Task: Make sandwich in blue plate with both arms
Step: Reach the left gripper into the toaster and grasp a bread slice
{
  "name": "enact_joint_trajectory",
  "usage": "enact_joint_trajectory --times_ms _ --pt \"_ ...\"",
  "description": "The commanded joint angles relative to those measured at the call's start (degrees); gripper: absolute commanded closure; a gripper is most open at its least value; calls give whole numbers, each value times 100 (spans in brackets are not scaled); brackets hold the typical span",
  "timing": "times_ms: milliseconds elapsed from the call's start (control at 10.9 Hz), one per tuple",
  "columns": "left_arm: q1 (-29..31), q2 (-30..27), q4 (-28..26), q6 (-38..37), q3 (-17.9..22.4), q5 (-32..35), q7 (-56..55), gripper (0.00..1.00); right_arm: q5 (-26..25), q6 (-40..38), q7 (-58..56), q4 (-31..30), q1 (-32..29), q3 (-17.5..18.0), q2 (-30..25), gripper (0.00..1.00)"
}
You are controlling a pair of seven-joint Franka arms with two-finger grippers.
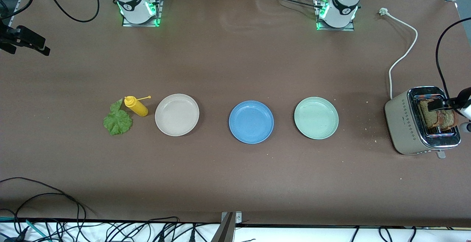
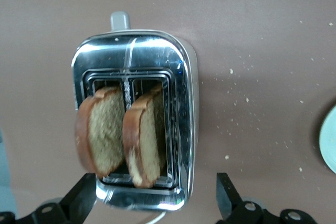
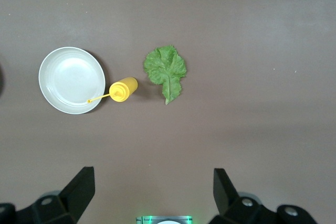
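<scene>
At the far right in the front view, in a row with the plates, stands the toaster (image 1: pixel 408 124) at the left arm's end of the table, with two brown bread slices (image 2: pixel 123 140) upright in its slots (one per slot, both leaning the same way). From the blue plate (image 1: pixel 251 136), which sits bare at mid-table, the toaster is at about 3 o'clock in the front view. Between them lies the pale green plate (image 1: pixel 316 131); at the blue plate's 9 o'clock is the beige-white plate (image 1: pixel 177 127), then the yellow squeeze bottle (image 1: pixel 137 106) on its side, with the lettuce leaf (image 1: pixel 117 119) just beside it, toward the right arm's end.

Over the toaster hangs the left gripper (image 2: pixel 157 203), fingers spread wide and released, the slices showing between them but untouched. High over the table, above the leaf and bottle, hangs the right gripper (image 3: pixel 152 192), jaws likewise parted, grasping nothing. A white power cord (image 1: pixel 403 56) trails from the toaster toward the left arm's base.
</scene>
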Motion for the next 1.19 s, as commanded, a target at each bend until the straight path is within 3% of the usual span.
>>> enact_joint_trajectory --times_ms 0,551,734,826,1010,1101 --pt "145 502 219 304 -37 163 106 0 71 5 22 64 -14 56 7 0" --pt "313 652 149 313 -37 111 106 1 71 -4 -5 64 -23 -49 7 0" --pt "313 687 148 305 -37 102 114 14 97 5 -22 64 -23 -66 7 0" --pt "313 687 140 278 -37 102 114 27 88 5 -22 64 -23 -58 -2 0" --pt "313 687 140 252 -37 111 114 70 88 5 -13 64 -14 -31 -2 0" --pt "313 687 140 252 -37 111 114 80 97 5 -13 64 -14 -31 -2 0"
